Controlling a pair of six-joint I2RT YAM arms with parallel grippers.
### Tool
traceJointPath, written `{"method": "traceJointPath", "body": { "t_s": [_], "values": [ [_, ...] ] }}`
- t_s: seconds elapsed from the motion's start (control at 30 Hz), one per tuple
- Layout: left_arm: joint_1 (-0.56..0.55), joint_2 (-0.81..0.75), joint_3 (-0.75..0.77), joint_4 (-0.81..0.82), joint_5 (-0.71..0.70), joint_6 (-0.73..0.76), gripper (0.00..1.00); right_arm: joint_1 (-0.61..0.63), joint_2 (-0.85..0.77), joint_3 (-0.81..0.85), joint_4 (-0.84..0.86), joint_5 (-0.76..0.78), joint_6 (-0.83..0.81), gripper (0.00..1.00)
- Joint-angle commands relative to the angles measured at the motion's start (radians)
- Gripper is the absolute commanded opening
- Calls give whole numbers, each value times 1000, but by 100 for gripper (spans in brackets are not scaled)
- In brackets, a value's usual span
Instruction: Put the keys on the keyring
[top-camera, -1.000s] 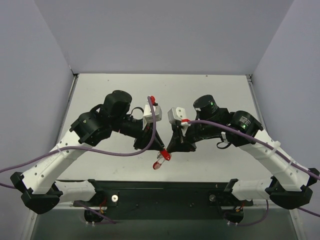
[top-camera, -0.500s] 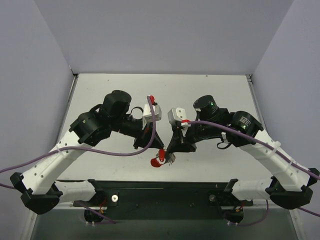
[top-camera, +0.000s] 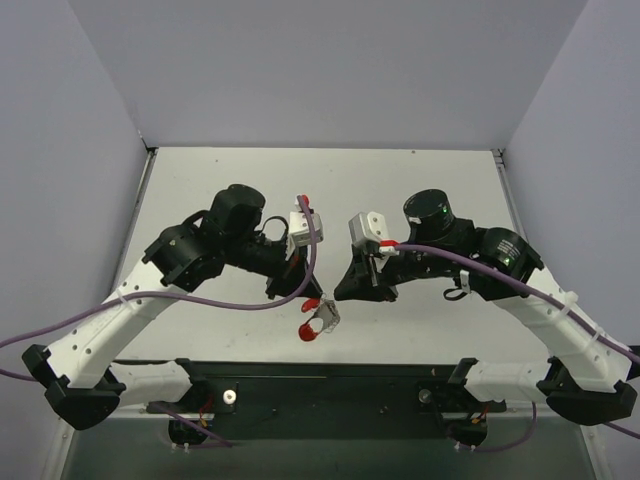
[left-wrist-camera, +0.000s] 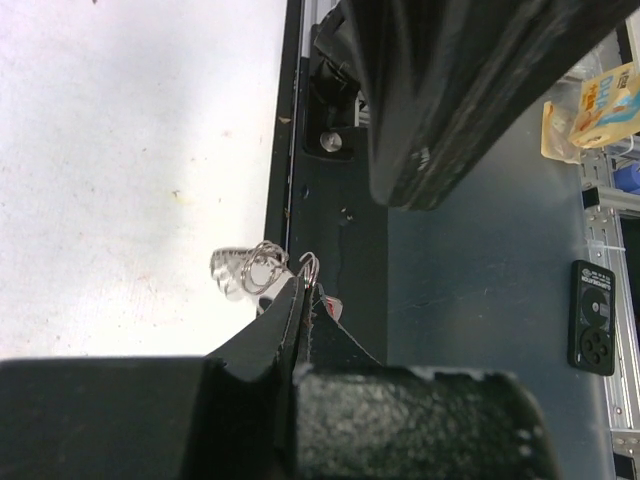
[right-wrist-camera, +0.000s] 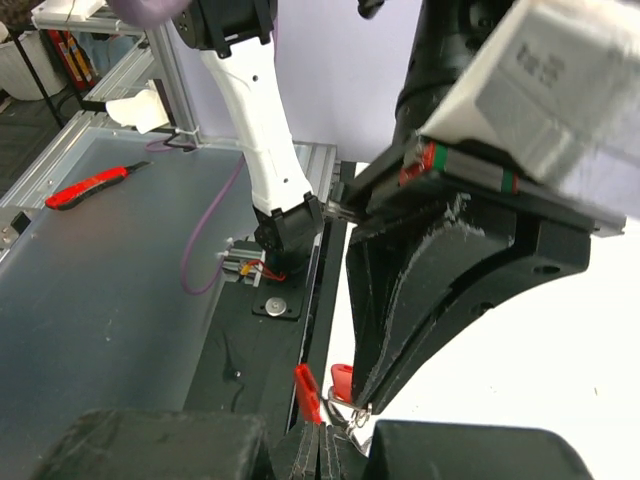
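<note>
My left gripper (top-camera: 306, 298) is shut on the keyring, a thin silver wire hoop (left-wrist-camera: 310, 265) that sticks out past its tips; a red bit (left-wrist-camera: 331, 308) shows beside the jaws. A silver toothed piece with small loops (left-wrist-camera: 245, 272) hangs from the hoop. My right gripper (top-camera: 340, 296) faces the left one, tip to tip, jaws shut. In the right wrist view a red-headed key (right-wrist-camera: 308, 392) shows beyond its jaw tips, next to the hoop (right-wrist-camera: 347, 407) and a second red piece (right-wrist-camera: 342, 378). From above, the cluster (top-camera: 320, 318) hangs over the white table top.
The black base rail (top-camera: 330, 385) runs just below the grippers. White walls close the table (top-camera: 330, 190) at the left, back and right. Purple cables (top-camera: 230, 300) loop off both arms. A red-handled tool (right-wrist-camera: 95, 185) lies on the floor beyond the table edge.
The right arm has drawn back to the right and its wrist has turned. The red-and-silver cluster has swung lower and left, the silver part now spread out toward the right gripper.
</note>
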Motion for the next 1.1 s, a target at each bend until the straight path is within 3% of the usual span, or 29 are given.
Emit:
{"method": "traceJointPath", "body": {
  "t_s": [0.0,0.13,0.17,0.27,0.47,0.7,1.07],
  "values": [
    [11,-1,-4,2,-6,26,0,4,-14,-8,46,-30,3,0],
    [17,-5,-2,10,6,22,0,2,-7,-18,49,13,13,2],
    [19,-7,-2,13,3,20,0,2,-6,-23,50,37,18,15],
    [20,-15,1,22,-1,11,0,4,3,-32,56,55,20,31],
    [28,-36,10,60,-3,-12,0,17,25,-48,65,77,18,43],
    [31,-38,27,90,12,-29,0,40,72,-43,72,118,23,45],
    [33,-44,34,108,3,-33,0,54,114,-43,75,149,30,38]
  ]
}}
